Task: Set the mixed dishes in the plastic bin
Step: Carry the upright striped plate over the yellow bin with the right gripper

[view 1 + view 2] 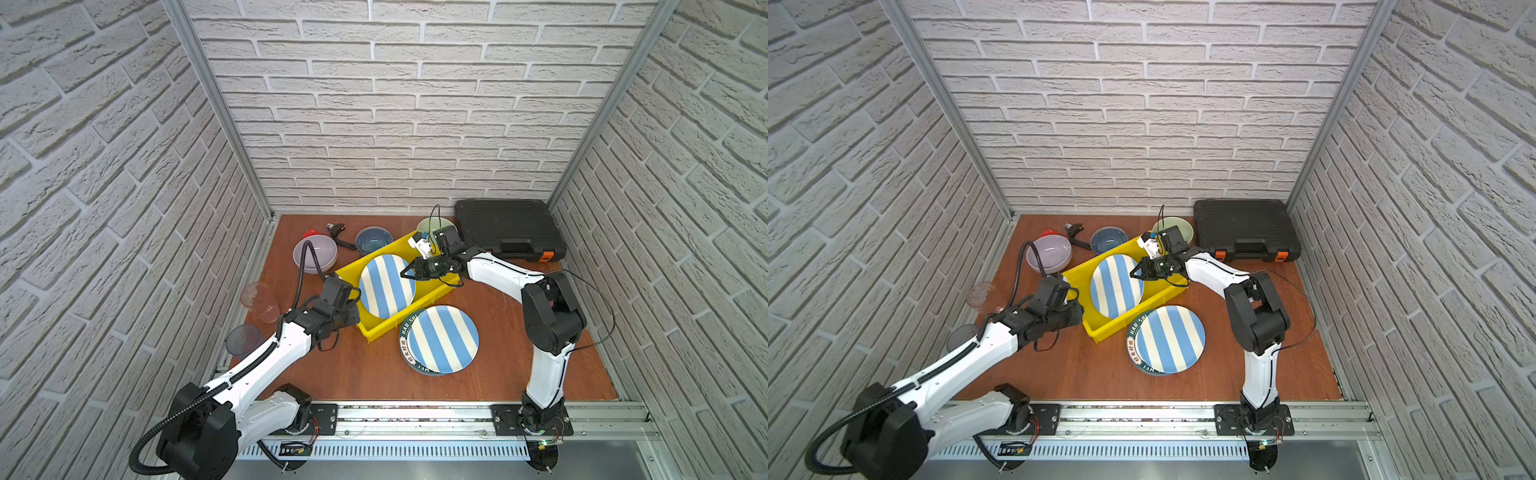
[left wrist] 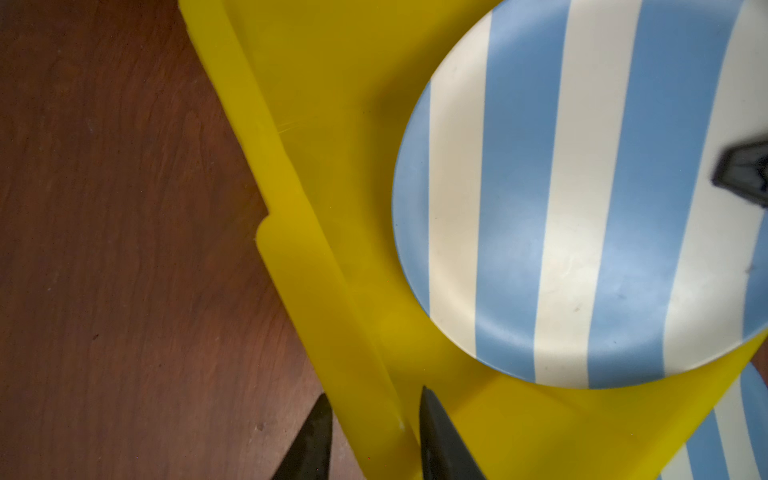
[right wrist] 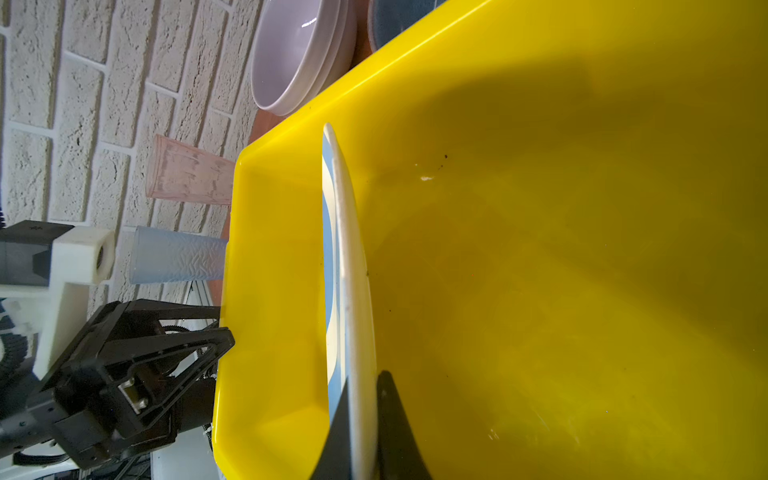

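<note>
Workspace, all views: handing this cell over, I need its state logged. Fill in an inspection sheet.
Surface: brown wooden tabletop.
Job's things: striped plate tilted inside yellow bin; second striped plate stacked on printed plate beside it; lilac bowl, dark-blue bowl, pale-green bowl, pink tumbler, blue tumbler outside.
Clutter: wrench and black case at the back.
Grippers: right gripper shut on the tilted plate's rim; left gripper straddles the bin's rim, grip unclear.
Cables: black hose on left arm; thin wire looping off right arm.
Surroundings: brick-pattern walls, aluminium rail in front.

Bright, even overhead light; sharp top views, a broad shadow inside the yellow bin (image 3: 582,104).
</note>
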